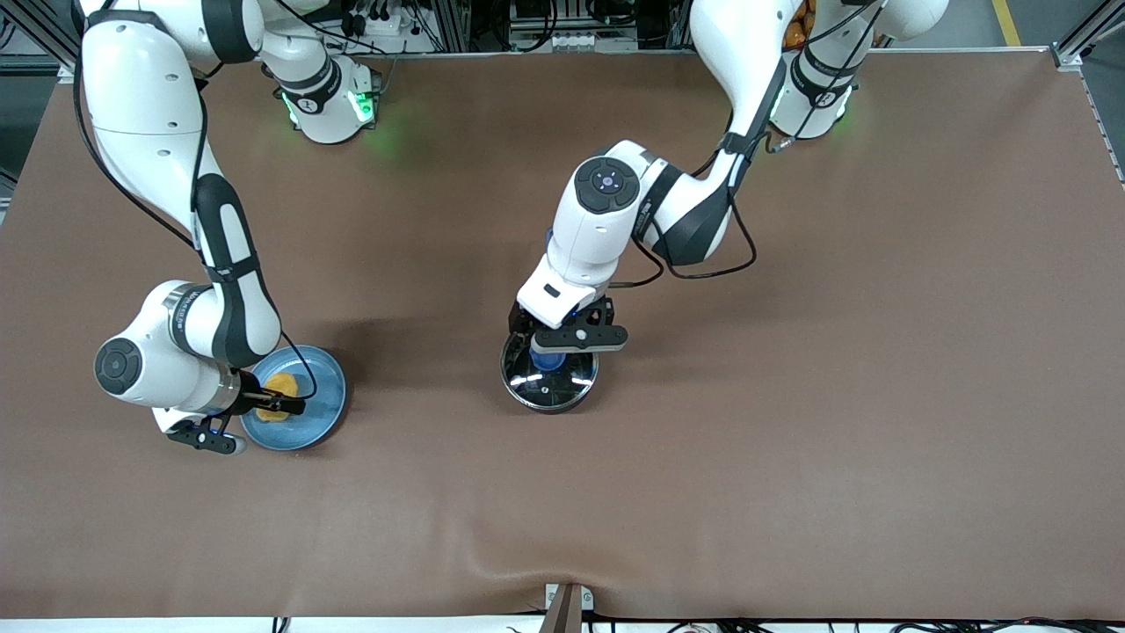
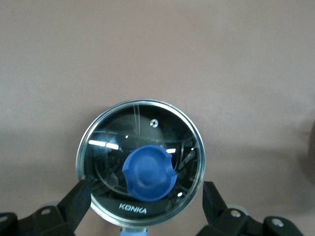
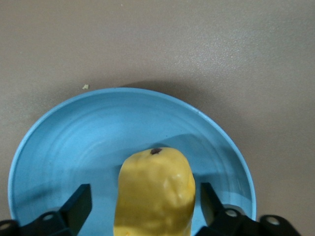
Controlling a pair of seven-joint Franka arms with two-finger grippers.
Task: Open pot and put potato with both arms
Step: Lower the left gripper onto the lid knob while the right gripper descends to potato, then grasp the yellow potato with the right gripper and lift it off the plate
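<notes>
Right now my left gripper (image 1: 552,352) hangs low over the pot (image 1: 549,376), which sits near the middle of the table (image 1: 791,396) with its glass lid (image 2: 140,169) on. My fingers (image 2: 74,202) are spread wide, one on each side of the lid's blue knob (image 2: 148,172), and neither pad touches it; the knob sits between them with clear gaps on both sides. In the left wrist view the lid's metal rim, the small vent hole and the printed brand word show directly below my hand. From the front, my wrist covers the part of the pot nearest the robot bases, and I cannot make out the pot's handle.

My right gripper (image 1: 279,403) is down at the light-blue plate (image 1: 321,413), toward the right arm's end of the table, well apart from the pot. The potato (image 3: 156,191) lies on the plate, lengthwise between my right fingers (image 3: 76,206). These too are open: a strip of blue plate shows between each pad and the potato's sides, so I am straddling it rather than squeezing it. A tiny pale crumb (image 3: 85,87) lies on the table just outside the plate's rim.
</notes>
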